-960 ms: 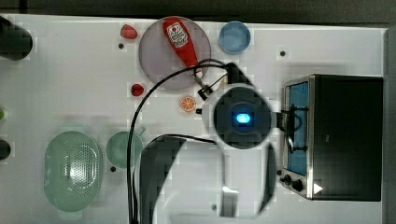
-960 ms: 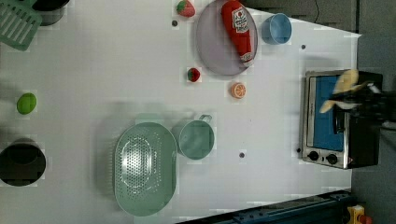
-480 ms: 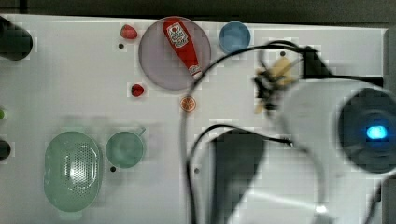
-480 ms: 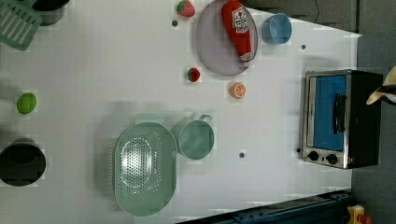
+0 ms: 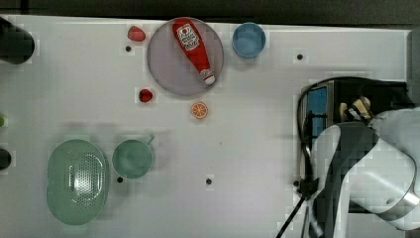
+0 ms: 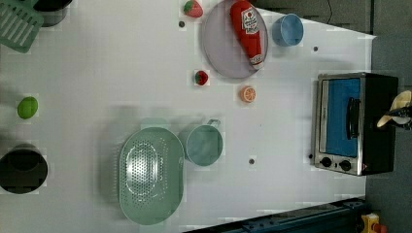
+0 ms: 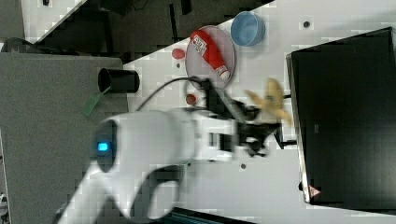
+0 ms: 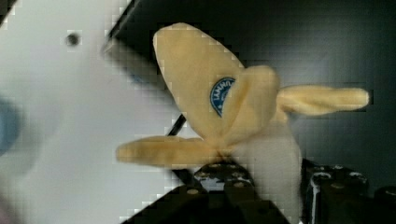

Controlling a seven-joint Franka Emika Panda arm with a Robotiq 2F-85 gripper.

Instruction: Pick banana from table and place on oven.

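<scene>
Banana (image 8: 224,102) in pincer (image 8: 261,186) (over oven (image 7: 345,116))

The table (image 5: 257,144) is lit brightly and evenly, with only faint soft shadows cast beside the objects. Blocky compression artefacts are seen throughout. In the right view the banana (image 7: 273,105) at three o'clock of the arm (image 7: 154,149) is smeared by motion blur. In the wrist view the banana is moderately sharp, while the background is left defocused.
</scene>
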